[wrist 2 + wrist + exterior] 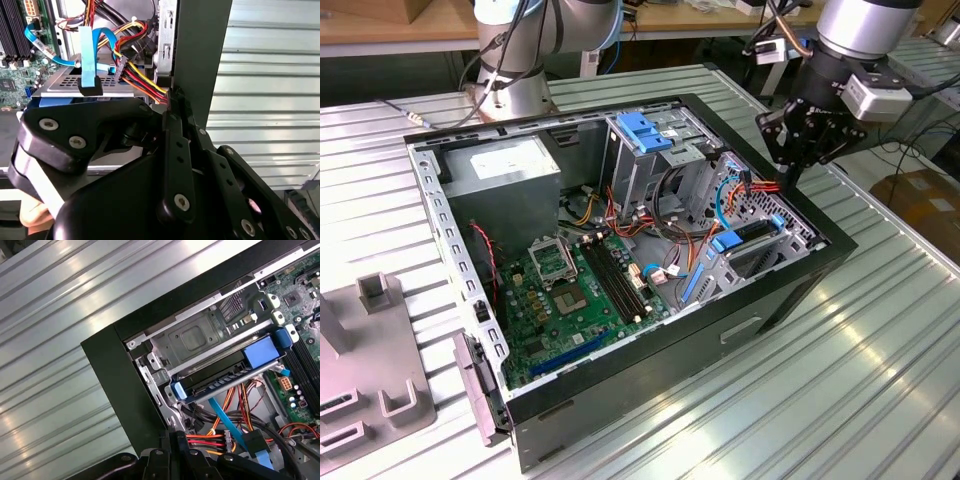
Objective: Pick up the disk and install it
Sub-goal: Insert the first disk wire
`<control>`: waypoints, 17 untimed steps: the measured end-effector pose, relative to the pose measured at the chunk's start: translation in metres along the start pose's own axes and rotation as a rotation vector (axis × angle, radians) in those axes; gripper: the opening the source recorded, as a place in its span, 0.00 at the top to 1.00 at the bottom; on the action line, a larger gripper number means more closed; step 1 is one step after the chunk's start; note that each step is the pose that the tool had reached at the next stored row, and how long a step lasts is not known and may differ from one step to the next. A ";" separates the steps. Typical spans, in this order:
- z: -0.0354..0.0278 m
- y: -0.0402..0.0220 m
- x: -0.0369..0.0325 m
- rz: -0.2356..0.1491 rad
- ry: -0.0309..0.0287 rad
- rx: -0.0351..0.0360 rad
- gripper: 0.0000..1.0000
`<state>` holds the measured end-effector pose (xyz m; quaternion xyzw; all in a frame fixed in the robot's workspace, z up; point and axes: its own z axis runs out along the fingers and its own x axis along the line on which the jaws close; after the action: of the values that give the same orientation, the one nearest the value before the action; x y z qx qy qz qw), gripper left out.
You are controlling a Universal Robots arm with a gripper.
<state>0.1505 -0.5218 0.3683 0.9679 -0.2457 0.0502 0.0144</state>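
Observation:
The disk, dark-sided with a blue plastic frame, sits slotted into the metal drive bay at the front corner of the open computer case. In the first wrist view the disk lies edge-on between the bay's rails. In the second wrist view its blue frame shows under a perforated plate. My gripper hangs over the case's wall on the exterior view's right, just behind the bay. Its black fingers are nearly closed. Their tips grip the red, yellow and black cable bundle.
Inside the case are a grey power supply box, a tall cage with a blue handle, the green motherboard and blue data cables. A grey fixture stands on the ribbed metal table. Another arm's base rises behind.

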 end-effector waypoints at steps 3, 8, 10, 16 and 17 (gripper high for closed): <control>0.0000 0.0000 0.0000 0.024 -0.0001 -0.0025 0.84; 0.0002 0.0000 0.0000 0.068 -0.0003 -0.0070 0.84; 0.0003 0.0000 0.0000 0.088 -0.0003 -0.0091 0.84; 0.0009 0.0000 -0.0001 0.180 -0.0006 -0.0187 0.84; 0.0011 0.0000 -0.0001 0.200 -0.0007 -0.0209 0.84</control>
<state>0.1505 -0.5217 0.3672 0.9383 -0.3418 0.0484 0.0193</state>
